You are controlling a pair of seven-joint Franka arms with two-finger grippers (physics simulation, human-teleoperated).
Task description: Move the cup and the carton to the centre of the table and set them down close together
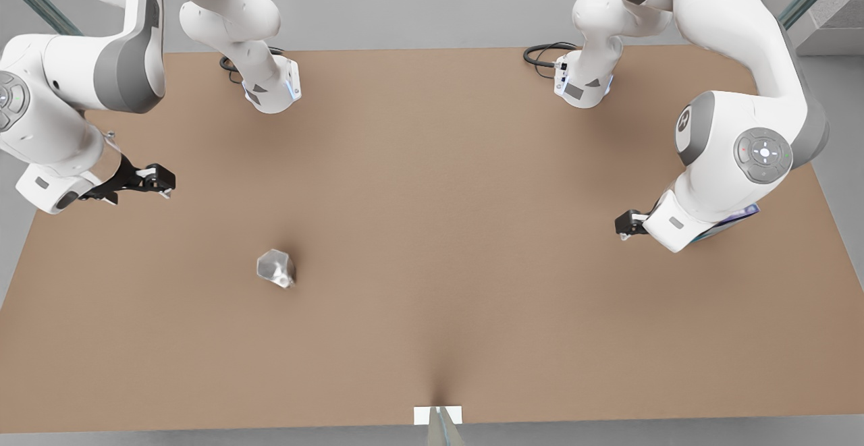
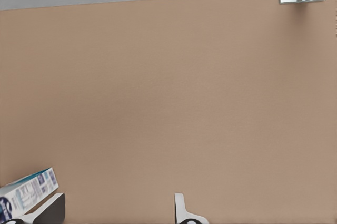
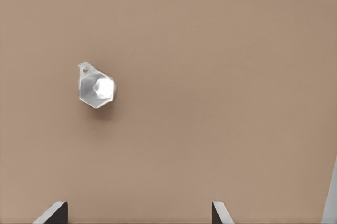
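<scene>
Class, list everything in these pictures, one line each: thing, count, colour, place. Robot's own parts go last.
table: one, matte brown, under everything.
cup: one, silvery-grey, on the table, front view's left.
carton: one, white and light blue, on the table beside the left gripper.
bracket: one, white, table's lower edge in the front view.
cables: two, black, by the arm bases.
right gripper: one, black, front view's left, jaws open.
left gripper: one, front view's right, jaws open.

Carton (image 1: 739,215) mostly hidden under the arm at the front view's right, cut off at the left wrist view's edge, left hand (image 1: 622,223) partly hidden by its wrist.
</scene>
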